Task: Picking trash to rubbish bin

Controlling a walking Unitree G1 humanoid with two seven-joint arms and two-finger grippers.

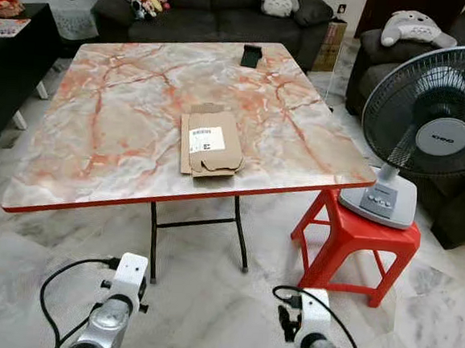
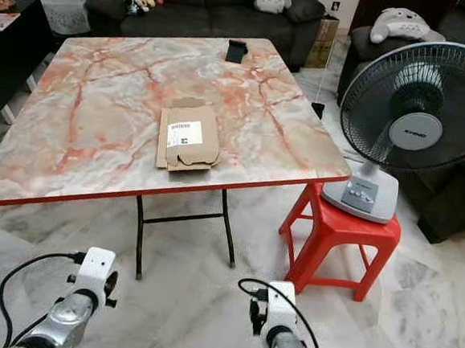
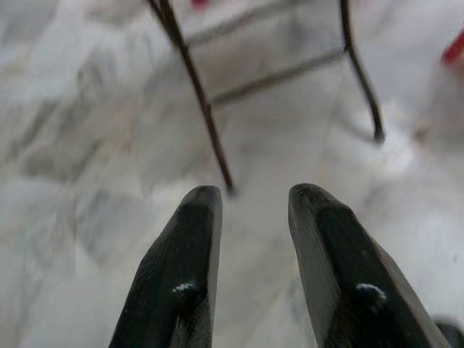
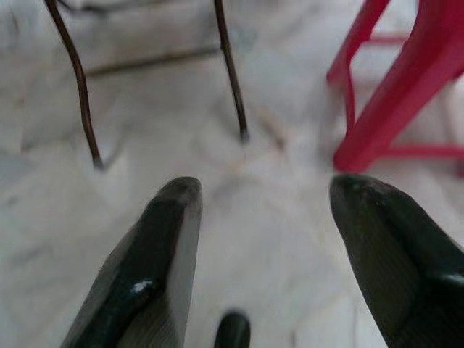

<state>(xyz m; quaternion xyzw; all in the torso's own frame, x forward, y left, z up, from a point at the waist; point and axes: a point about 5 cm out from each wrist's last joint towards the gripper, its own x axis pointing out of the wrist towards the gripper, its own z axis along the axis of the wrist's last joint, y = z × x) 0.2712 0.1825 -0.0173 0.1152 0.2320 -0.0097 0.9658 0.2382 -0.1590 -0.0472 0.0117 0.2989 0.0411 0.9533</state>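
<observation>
A flattened brown cardboard box (image 1: 209, 142) with a white label lies near the front middle of the marble-patterned table (image 1: 99, 131). A small black object (image 1: 251, 55) rests at the table's far edge. Both silver arms are held low in front of the table, the left arm (image 1: 118, 302) and the right arm (image 1: 314, 334). My left gripper (image 3: 250, 196) is open above the floor, facing the table's black legs (image 3: 206, 116). My right gripper (image 4: 264, 188) is open wide, with nothing between its fingers, pointing at the floor between a table leg (image 4: 232, 80) and the red stool (image 4: 406, 94).
A red plastic stool (image 1: 356, 244) carrying a standing fan (image 1: 430, 117) stands at the table's front right corner. Dark sofas (image 1: 213, 11) with plush toys line the back and right. A black cabinet (image 1: 8, 59) is at the left. Marble floor (image 1: 206, 301) lies between me and the table.
</observation>
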